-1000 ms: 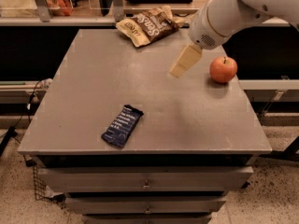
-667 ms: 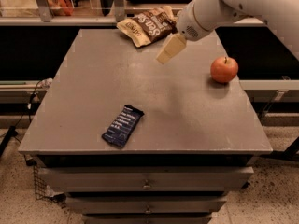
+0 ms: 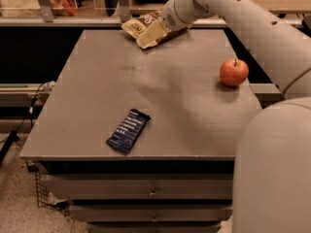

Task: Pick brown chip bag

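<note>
The brown chip bag (image 3: 133, 27) lies at the far edge of the grey table (image 3: 92, 96), a little left of centre, crinkled, with cream edges and white lettering. My gripper (image 3: 152, 34) reaches in from the upper right and sits right over the bag's middle, covering part of it. I cannot tell if it touches the bag. The white arm (image 3: 228, 8) hides the bag's right end.
A red apple (image 3: 233, 72) stands near the table's right edge. A flat dark-blue bar wrapper (image 3: 128, 130) lies near the front edge. The arm's large white body (image 3: 272, 169) fills the lower right. Shelving and a rail run behind the table.
The gripper has moved from beside the apple leftward and toward the far edge, ending over the chip bag. The bag, apple and wrapper have not moved.
</note>
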Controlling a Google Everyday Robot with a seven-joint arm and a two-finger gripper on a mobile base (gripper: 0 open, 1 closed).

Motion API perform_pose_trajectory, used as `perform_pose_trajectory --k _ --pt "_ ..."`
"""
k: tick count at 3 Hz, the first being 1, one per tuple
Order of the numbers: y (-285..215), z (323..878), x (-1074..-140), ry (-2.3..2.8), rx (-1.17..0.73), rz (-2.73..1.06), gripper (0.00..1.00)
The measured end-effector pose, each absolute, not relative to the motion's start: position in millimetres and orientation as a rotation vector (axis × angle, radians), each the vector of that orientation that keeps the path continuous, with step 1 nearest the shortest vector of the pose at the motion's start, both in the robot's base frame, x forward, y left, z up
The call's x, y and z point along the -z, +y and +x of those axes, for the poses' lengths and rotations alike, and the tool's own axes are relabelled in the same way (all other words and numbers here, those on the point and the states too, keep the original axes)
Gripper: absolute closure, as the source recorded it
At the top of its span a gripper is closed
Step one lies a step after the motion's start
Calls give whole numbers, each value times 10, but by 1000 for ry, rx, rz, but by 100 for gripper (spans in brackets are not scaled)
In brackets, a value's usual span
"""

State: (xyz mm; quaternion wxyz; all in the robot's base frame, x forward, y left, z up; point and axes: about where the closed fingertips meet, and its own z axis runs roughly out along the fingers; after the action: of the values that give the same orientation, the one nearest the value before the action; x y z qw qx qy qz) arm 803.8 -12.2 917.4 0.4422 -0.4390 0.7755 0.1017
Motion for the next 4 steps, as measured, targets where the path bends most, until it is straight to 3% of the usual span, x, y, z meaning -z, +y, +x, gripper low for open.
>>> perform_pose_trajectory --k 3,4 --pt "5 9039 -8697 2017 -256 -757 0" --pt "-44 9182 -8531 2031 -227 -721 16"
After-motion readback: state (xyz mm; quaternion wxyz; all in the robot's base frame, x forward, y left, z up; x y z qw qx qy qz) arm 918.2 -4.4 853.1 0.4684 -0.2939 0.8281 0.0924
